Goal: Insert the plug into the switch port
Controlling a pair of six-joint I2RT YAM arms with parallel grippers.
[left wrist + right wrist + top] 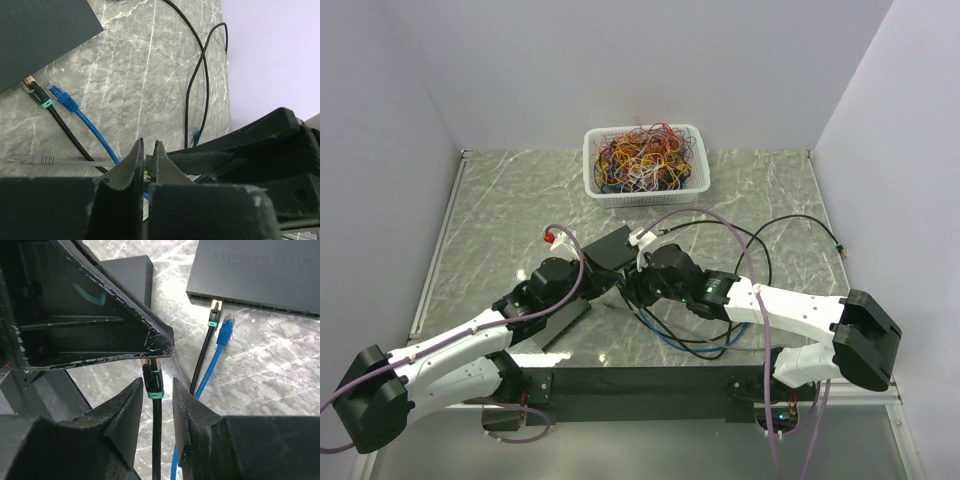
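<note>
- Two fingers of the right gripper (155,386) are standing astride the black-cabled plug with a teal boot and gold tip (152,380) in the right wrist view. They are partly open, with a sliver of gap showing on each side, so they are not yet gripping it. The left gripper (162,351) is covering the plug's gold end. Beyond them the dark grey flat network switch (255,270) is lying on the marbled table (280,365), with a second teal-booted plug (214,317) sitting in a port and a blue plug (226,330) resting loose just before its port row.
- In the left wrist view the left jaws are sitting almost fully closed, and a glint of gold and green is peeping out between them. I am judging that they are pinching the plug's tip.
- From above, both grippers are meeting just near of the switch and hiding the plug. A white basket of tangled wires (695,185) is sitting at the far edge.
- This looks like a hand-over. It is calling for the right jaws to be closing squarely on the boot, clear of the latch, before the left jaws are letting go, so that the plug is lining up level with a port.
</note>
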